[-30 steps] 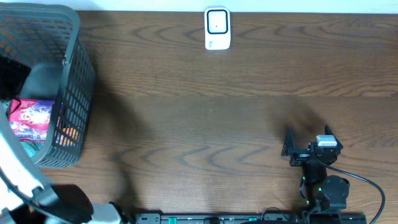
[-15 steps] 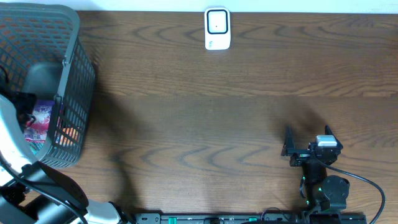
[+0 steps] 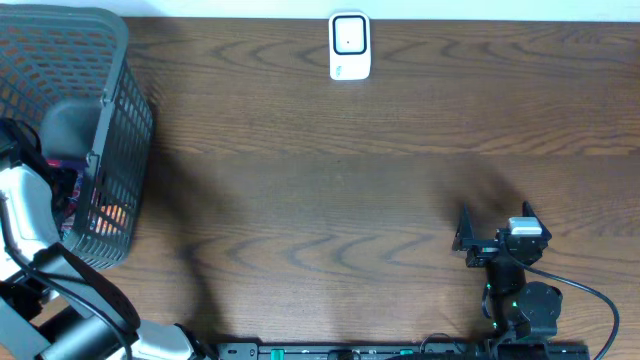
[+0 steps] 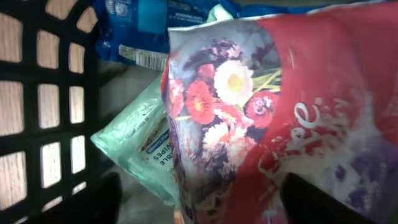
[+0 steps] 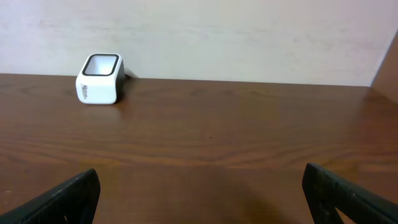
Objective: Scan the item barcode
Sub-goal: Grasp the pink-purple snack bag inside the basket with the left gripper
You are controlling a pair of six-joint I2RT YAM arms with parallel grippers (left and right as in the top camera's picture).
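In the far-left basket (image 3: 125, 120), my left fingers (image 4: 329, 202) stand open astride the floral packet (image 4: 249, 112); next, close and lift. Right fingers (image 5: 68, 196) open, idle.

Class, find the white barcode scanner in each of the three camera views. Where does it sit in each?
Overhead: white scanner top centre, near the far edge of the tabletop.
Left wrist: not in it; only the inside of the basket shows.
Right wrist: white scanner upper left, by the wall.
Shared landmark: the brown wood tabletop.
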